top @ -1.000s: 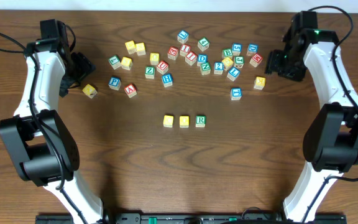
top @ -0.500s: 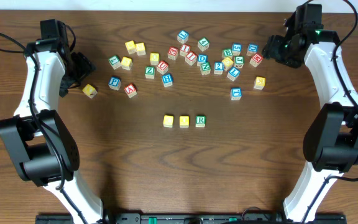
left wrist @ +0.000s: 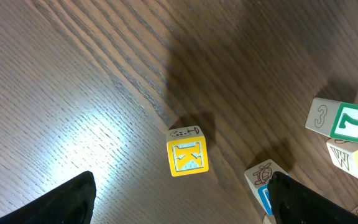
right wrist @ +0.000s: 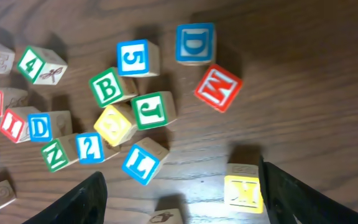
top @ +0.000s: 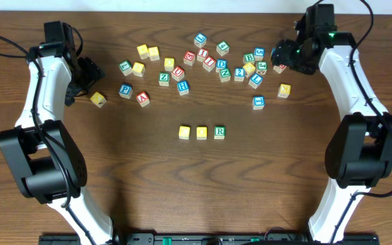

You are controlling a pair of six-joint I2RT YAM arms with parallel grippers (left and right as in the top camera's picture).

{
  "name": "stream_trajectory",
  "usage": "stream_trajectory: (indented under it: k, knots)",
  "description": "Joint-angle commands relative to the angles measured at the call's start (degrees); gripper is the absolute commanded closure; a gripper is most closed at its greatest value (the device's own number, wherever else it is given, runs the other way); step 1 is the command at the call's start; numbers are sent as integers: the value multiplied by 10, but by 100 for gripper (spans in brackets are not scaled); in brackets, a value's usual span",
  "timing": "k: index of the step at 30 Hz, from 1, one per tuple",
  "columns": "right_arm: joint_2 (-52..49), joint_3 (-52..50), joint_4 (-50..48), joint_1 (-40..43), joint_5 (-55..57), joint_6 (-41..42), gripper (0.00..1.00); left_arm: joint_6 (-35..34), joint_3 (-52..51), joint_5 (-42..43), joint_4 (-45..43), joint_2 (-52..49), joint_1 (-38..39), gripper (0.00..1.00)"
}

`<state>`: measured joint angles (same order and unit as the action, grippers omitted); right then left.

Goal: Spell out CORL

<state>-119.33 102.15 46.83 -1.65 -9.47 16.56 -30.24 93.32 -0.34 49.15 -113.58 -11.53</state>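
- Right gripper (right wrist: 180,186) has swung toward 10 o'clock, over the cluster's edge, jaws released.
- Left gripper (left wrist: 182,186), released, hovers above the K cube (left wrist: 188,155).
- Yellow cube (top: 184,132), second yellow cube (top: 201,132) and R cube (top: 219,132) line up mid-table; L cube (right wrist: 143,163) sits at their 2 o'clock.

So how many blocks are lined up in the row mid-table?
3: the left yellow block, the middle yellow block, and the green R block at the right end. Nothing hides that row.

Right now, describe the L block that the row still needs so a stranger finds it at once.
Go to the scattered blocks at the table's far right. On their near edge, beside a blue 2 and just nearer than a green J, lies the L block: blue border, blue letter, turned cornerwise.
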Motion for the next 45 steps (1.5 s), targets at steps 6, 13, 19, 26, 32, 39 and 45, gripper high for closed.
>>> stream_trajectory:
  k: [6, 13, 19, 26, 32, 39, 45]
  knots:
    - [-27, -3, -24, -30, -2, 41, 28, -7, 2, -3, 3, -3, 0, 13]
    - [-27, -3, -47, -54, 4, 68, 26, -7, 2, -3, 3, -3, 0, 13]
    - [-27, -3, -57, -76, 38, 112, 34, -7, 2, -3, 3, -3, 0, 13]
    - [-27, -3, -57, -111, 104, 151, 34, -7, 2, -3, 3, -3, 0, 13]
    - [-27, -3, -49, -128, 150, 151, 32, -7, 2, -3, 3, -3, 0, 13]
    - [-27, -3, -38, -127, 154, 151, 31, -7, 2, -3, 3, -3, 0, 13]
    - [-27, -3, -33, -127, 154, 151, 32, -7, 2, -3, 3, -3, 0, 13]
